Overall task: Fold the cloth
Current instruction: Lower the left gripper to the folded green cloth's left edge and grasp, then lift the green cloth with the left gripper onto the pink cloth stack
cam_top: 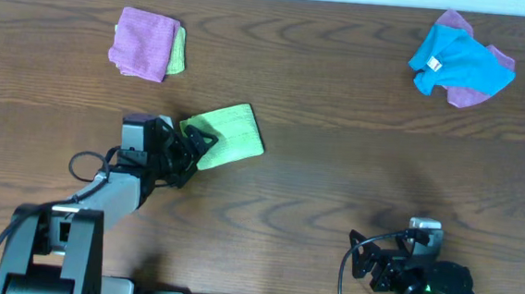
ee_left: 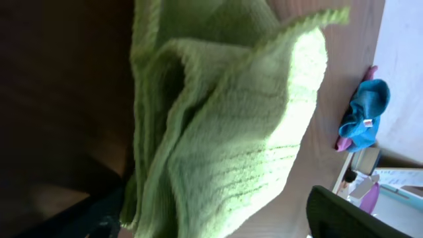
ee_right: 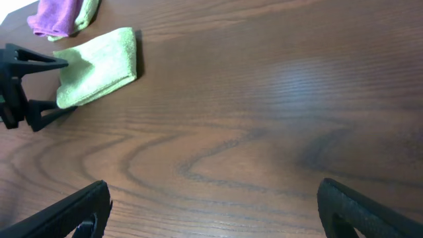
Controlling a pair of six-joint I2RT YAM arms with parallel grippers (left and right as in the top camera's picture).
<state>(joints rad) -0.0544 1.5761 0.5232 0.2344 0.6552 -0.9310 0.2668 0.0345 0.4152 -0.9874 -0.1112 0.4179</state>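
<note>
Two pairs of fingers stand wide open, the left fingers straddling an edge of the one folded lime-green cloth mid-tabletop, the right fingers empty, with one purple-topped heap and one blue-topped heap at the back.

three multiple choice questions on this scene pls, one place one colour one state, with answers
1. Where is the bright blue cloth? A far right corner of the table B centre C near left corner
2. What colour is the cloth at the left gripper's fingers? A purple B lime green C white
3. The right gripper's fingers are A shut on cloth B open, empty C hidden
Answers: A, overhead shows it top right; B, its green edge sits at the fingers; B, they spread over bare wood.
</note>
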